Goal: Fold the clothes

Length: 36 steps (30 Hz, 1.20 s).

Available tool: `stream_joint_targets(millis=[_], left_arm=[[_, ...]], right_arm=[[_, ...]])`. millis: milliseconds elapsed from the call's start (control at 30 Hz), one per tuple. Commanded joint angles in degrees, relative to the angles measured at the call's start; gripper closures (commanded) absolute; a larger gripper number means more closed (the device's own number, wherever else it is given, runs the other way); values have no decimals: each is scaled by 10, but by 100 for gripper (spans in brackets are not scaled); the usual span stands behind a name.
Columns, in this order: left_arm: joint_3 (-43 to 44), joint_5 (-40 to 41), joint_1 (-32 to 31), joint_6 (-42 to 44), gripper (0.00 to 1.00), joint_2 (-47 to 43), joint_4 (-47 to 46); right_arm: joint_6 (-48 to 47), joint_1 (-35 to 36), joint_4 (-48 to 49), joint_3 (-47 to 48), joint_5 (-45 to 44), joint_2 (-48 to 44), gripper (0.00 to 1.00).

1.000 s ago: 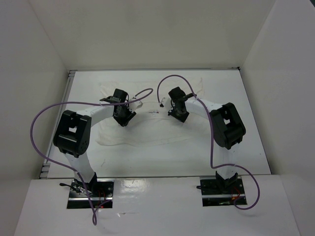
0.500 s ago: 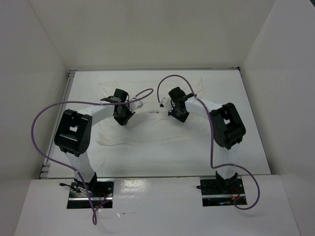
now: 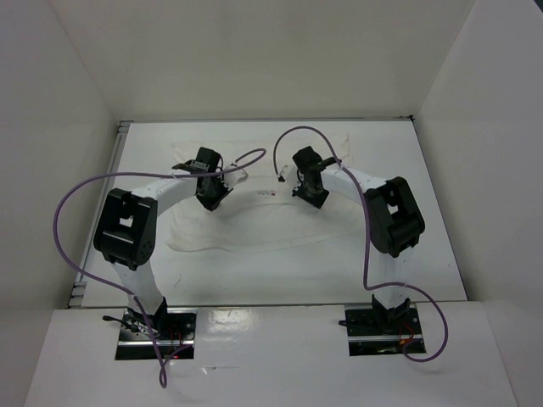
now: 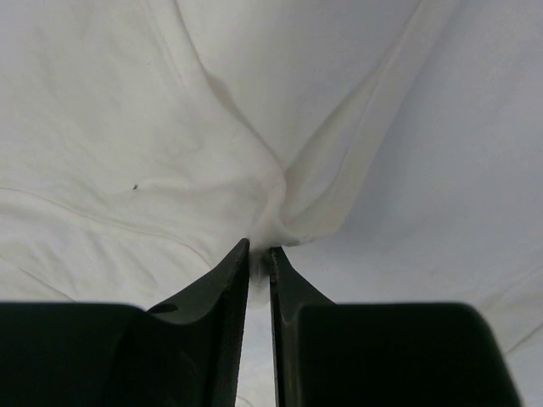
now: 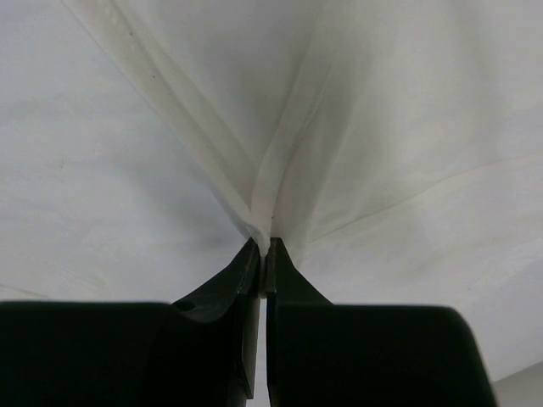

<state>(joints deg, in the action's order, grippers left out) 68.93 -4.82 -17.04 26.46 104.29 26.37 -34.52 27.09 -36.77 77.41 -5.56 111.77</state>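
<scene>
Both left hand [image 4: 259, 248] and right hand [image 5: 263, 244] pinch the clothes [image 3: 263, 225].

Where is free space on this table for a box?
Bare table lies between the shirt's near edge and the arm bases, and beside the right wall. The middle is crowded: left fingers and right fingers pinch the shirt.

Thin, soft white cloth in the T-shirt-like garment [image 4: 170, 127], matt, wrinkled, puckered at the pinched folds. Smooth black plastic with a dull sheen on the left gripper [image 4: 259, 252] and right gripper [image 5: 261, 246]. Smooth white table [image 3: 424, 254]. Rubbery purple cables [image 3: 56, 222].
</scene>
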Motion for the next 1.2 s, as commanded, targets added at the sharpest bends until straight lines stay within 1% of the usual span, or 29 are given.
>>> stream_joint_targets(millis=[0,433,733,833,867,933,1000,1033,1067,1167], left_arm=[[30,-14,3,14,79,-2,18],[75,2,9,31,79,-24,73],[147,-9,19,42,79,-30,134],[138,-14,19,47,76,-42,134],[131,-14,19,47,74,-42,134],[111,-20,19,42,61,-48,118],[71,-26,19,37,46,-54,92],[59,-26,19,31,35,-54,83],[36,-26,11,31,31,-54,63],[14,-26,5,19,25,-54,35]], right_arm=[[-7,-16,-36,41,-14,-41,100],[-24,-21,-66,93,-14,-65,100],[-42,-21,-104,142,-24,-70,100],[-42,-21,-104,142,-24,-75,100],[-42,-21,-104,142,-24,-75,100],[-42,-21,-104,142,-19,-75,100],[-42,-21,-104,137,-14,-70,100],[-42,-21,-104,136,-14,-70,100],[-37,-21,-104,130,-9,-65,100],[-37,-21,-99,125,-9,-65,100]])
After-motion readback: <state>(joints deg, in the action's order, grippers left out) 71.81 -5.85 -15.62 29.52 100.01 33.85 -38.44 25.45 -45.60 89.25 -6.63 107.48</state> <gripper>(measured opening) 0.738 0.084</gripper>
